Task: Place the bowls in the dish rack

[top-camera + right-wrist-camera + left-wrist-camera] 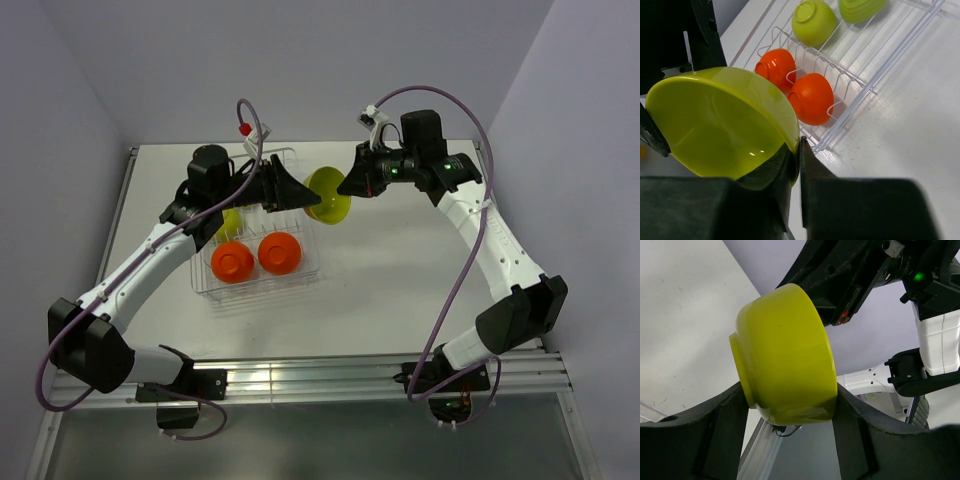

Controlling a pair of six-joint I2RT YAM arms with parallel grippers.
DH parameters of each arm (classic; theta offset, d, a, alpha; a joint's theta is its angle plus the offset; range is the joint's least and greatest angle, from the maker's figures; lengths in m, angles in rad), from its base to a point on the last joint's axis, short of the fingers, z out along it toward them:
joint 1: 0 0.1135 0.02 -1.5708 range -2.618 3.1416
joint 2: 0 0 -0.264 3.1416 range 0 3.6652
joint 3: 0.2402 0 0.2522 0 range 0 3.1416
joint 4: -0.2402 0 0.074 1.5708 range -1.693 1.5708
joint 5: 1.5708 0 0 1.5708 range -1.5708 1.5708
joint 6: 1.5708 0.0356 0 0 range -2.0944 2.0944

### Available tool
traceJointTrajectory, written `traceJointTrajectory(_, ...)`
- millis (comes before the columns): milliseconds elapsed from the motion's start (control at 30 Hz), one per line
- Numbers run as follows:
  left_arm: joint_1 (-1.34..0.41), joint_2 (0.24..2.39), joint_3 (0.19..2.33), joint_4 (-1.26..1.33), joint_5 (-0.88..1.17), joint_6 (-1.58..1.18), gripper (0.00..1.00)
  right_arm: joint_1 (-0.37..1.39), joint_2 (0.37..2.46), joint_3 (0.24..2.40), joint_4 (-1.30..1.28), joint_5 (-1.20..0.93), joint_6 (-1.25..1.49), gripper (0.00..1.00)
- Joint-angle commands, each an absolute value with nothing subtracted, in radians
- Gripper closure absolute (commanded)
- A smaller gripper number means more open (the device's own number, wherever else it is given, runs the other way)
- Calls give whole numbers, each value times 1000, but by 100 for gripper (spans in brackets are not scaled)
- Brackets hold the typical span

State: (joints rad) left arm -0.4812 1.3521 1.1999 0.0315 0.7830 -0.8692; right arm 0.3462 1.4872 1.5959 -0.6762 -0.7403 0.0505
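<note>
I am passing the lime bowl (332, 196), held in the air just beside the dish rack (892, 50), from the right gripper (799, 150), which is pinching its rim, to the left gripper (308, 200), which is straddling it with a hold I cannot tell, and now the right is starting to let go.

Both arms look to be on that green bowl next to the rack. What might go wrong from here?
1. The left gripper, whose hold I cannot tell, and the right gripper are both at the lime green bowl. If both have hold of it and either arm pulls before the other lets go, the glossy bowl may twist free.
2. The right gripper pinches only the rim, which looks like a thin hold.
3. The bowl hangs beside the dish rack edge. If dropped, it could strike the wire or the orange bowls.
</note>
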Motion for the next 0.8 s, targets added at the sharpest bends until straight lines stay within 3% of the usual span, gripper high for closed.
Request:
traceJointTrajectory(0,-485,1336,1187,54,796,-854,100,354,1482,1629,-658,-755,44,82)
traceJointTrajectory(133,-479,1339,1189,57,782,-864,100,354,1483,1629,-657,-750,48,56)
traceJointTrajectory(267,-468,1347,1203,40,764,-862,100,354,1486,1635,-663,-744,48,47)
traceJointTrajectory(300,-465,1347,1203,37,758,-862,100,354,1488,1637,-663,-741,49,38)
traceJointTrajectory(467,-417,1344,1206,-50,687,-822,100,353,1482,1641,-670,-706,51,21)
traceJointTrajectory(500,-402,1344,1210,-96,655,-793,100,353,1474,1640,-669,-681,54,11)
traceJointTrajectory(567,-393,1348,1241,-159,605,-744,100,350,1468,1629,-658,-657,64,0)
traceJointTrajectory(767,-393,1393,1357,-383,321,-557,100,298,1462,1635,-652,-649,90,0)
